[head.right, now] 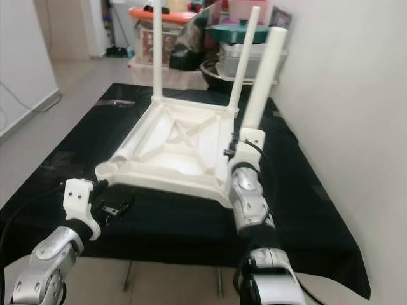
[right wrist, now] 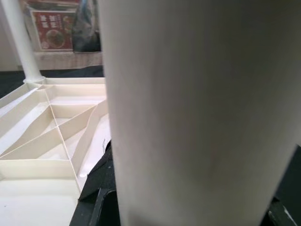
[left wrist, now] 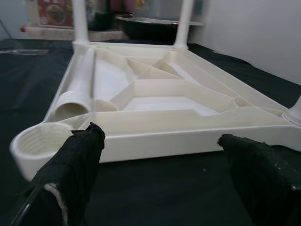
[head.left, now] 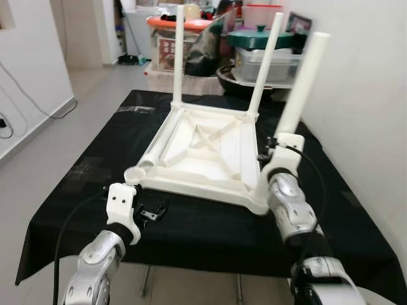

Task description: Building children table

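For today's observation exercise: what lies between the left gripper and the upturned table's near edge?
Bare black cloth alone separates the open left gripper from the tabletop, as seen in the left wrist view.

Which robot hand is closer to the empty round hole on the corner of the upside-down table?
Left. The left tool hovers open just in front of the empty leg socket. The right tool is at the opposite near corner, gripping a white table leg.

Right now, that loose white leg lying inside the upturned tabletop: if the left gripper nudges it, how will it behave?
The loose leg is a smooth round tube, so it would probably roll, though the tabletop's ribs beside it should stop it soon. It is hollow at its open end, so likely light. It looks like stiff plastic, unlikely to bend. The left gripper hangs open near it.
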Tool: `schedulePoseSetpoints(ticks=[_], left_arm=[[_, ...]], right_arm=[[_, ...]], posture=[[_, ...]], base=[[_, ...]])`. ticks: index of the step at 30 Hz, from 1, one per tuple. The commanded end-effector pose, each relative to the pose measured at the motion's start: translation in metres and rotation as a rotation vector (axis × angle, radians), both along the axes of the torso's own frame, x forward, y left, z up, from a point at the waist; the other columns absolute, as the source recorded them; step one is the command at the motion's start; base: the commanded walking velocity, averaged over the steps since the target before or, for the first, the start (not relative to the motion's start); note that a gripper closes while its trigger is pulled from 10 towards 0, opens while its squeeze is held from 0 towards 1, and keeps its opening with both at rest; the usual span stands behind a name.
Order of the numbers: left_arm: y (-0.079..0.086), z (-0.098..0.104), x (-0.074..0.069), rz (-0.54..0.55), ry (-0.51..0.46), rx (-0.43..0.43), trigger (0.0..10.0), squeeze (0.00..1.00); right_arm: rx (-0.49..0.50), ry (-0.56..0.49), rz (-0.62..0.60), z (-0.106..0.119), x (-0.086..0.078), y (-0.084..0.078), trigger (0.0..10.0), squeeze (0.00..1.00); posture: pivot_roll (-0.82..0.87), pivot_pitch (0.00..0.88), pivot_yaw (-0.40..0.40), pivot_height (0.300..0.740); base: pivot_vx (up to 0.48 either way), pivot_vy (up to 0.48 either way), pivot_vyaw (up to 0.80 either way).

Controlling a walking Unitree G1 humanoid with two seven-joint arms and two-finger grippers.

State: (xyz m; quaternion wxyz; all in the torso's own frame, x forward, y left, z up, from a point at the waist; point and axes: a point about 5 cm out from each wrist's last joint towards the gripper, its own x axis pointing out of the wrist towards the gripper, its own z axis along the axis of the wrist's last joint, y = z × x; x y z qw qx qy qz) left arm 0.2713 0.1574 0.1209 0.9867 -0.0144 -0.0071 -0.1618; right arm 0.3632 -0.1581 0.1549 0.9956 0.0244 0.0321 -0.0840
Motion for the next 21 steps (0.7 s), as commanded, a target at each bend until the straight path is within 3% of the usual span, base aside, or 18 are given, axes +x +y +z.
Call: schedulePoseSetpoints(ticks=[1, 2, 3, 5, 6, 8, 9, 10, 11, 12, 14, 15, 16, 17, 18, 19, 20, 21], left_arm=[[-0.003, -0.004, 0.000, -0.015, 0.015, -0.002, 10.0, 0.00], [-0.004, -0.004, 0.000, -0.015, 0.016, -0.003, 10.0, 0.00], [-0.004, -0.003, 0.000, -0.016, 0.014, -0.004, 10.0, 0.00], [-0.004, -0.003, 0.000, -0.016, 0.014, -0.004, 10.0, 0.00], [-0.003, -0.001, 0.001, -0.018, 0.010, -0.005, 10.0, 0.00], [-0.002, -0.001, 0.001, -0.018, 0.010, -0.004, 10.0, 0.00], [-0.001, -0.002, 0.002, -0.015, 0.011, -0.001, 10.0, 0.00], [0.001, -0.002, 0.002, -0.012, 0.011, 0.000, 10.0, 0.00], [0.001, -0.002, 0.002, -0.012, 0.011, 0.000, 10.0, 0.00], [0.001, -0.001, 0.003, -0.012, 0.009, -0.001, 10.0, 0.00], [0.000, -0.001, 0.003, -0.012, 0.007, -0.003, 10.0, 0.00], [-0.001, 0.000, 0.004, -0.017, 0.005, -0.007, 10.0, 0.00], [-0.003, -0.001, 0.004, -0.021, 0.005, -0.008, 10.0, 0.00], [-0.003, -0.001, 0.004, -0.021, 0.005, -0.008, 10.0, 0.00], [-0.004, -0.002, 0.004, -0.023, 0.006, -0.006, 10.0, 0.00], [-0.004, -0.002, 0.004, -0.023, 0.006, -0.006, 10.0, 0.00], [-0.005, -0.001, 0.004, -0.023, 0.004, -0.007, 10.0, 0.00], [-0.005, -0.001, 0.004, -0.023, 0.004, -0.007, 10.0, 0.00]], right_arm=[[0.010, 0.138, 0.102, -0.028, -0.010, 0.012, 10.0, 0.00], [0.044, 0.084, 0.170, -0.020, -0.011, 0.024, 10.0, 0.00], [0.036, 0.008, 0.212, -0.007, -0.010, 0.030, 10.0, 1.00], [0.036, 0.008, 0.212, -0.007, -0.010, 0.030, 10.0, 1.00], [0.001, -0.123, 0.310, 0.027, 0.001, 0.040, 10.0, 1.00], [-0.004, -0.163, 0.350, 0.040, 0.005, 0.042, 10.0, 1.00], [-0.018, -0.200, 0.380, 0.053, 0.010, 0.043, 10.0, 0.00], [-0.005, -0.238, 0.471, 0.067, 0.012, 0.047, 10.0, 0.00], [-0.005, -0.238, 0.471, 0.067, 0.012, 0.047, 10.0, 0.00], [-0.009, -0.282, 0.587, 0.081, 0.011, 0.050, 10.0, 0.00], [-0.013, -0.309, 0.667, 0.090, 0.009, 0.052, 10.0, 0.00], [-0.006, -0.332, 0.857, 0.093, 0.000, 0.057, 10.0, 0.00], [-0.002, -0.337, 1.002, 0.092, -0.010, 0.060, 10.0, 0.00], [-0.002, -0.337, 1.002, 0.092, -0.010, 0.060, 10.0, 0.00], [-0.007, -0.317, 1.134, 0.085, -0.018, 0.063, 10.0, 0.00], [-0.007, -0.317, 1.134, 0.085, -0.018, 0.063, 10.0, 0.00], [-0.050, -0.276, 1.251, 0.072, -0.025, 0.068, 10.0, 0.00], [-0.050, -0.276, 1.251, 0.072, -0.025, 0.068, 10.0, 0.00]], posture=[[0.07, 0.000, -0.073, 0.740], [0.07, 0.000, -0.073, 0.740], [0.07, 0.000, -0.071, 0.740], [0.07, 0.000, -0.071, 0.740], [0.07, 0.000, -0.068, 0.740], [0.07, 0.000, -0.068, 0.740], [0.07, 0.000, -0.067, 0.740], [0.07, 0.000, -0.069, 0.740], [0.07, 0.000, -0.069, 0.740], [0.06, 0.000, -0.069, 0.740], [0.07, 0.000, -0.070, 0.740], [0.07, 0.000, -0.070, 0.740], [0.07, 0.000, -0.072, 0.740], [0.07, 0.000, -0.072, 0.740], [0.07, 0.000, -0.072, 0.740], [0.07, 0.000, -0.072, 0.740], [0.08, 0.000, -0.081, 0.740], [0.08, 0.000, -0.081, 0.740]], base=[[0.000, 0.000, 0.00], [0.000, 0.000, 0.00], [0.000, 0.000, 0.00], [0.000, 0.000, 0.00], [0.000, 0.000, 0.00], [0.000, 0.000, 0.00], [0.000, 0.000, 0.00], [0.000, 0.000, 0.00], [0.000, 0.000, 0.00], [0.000, 0.000, 0.00], [0.000, 0.000, 0.00], [0.000, 0.000, 0.00], [0.000, 0.000, 0.00], [0.000, 0.000, 0.00], [0.000, 0.000, 0.00], [0.000, 0.000, 0.00], [0.000, 0.000, 0.00], [0.000, 0.000, 0.00]])
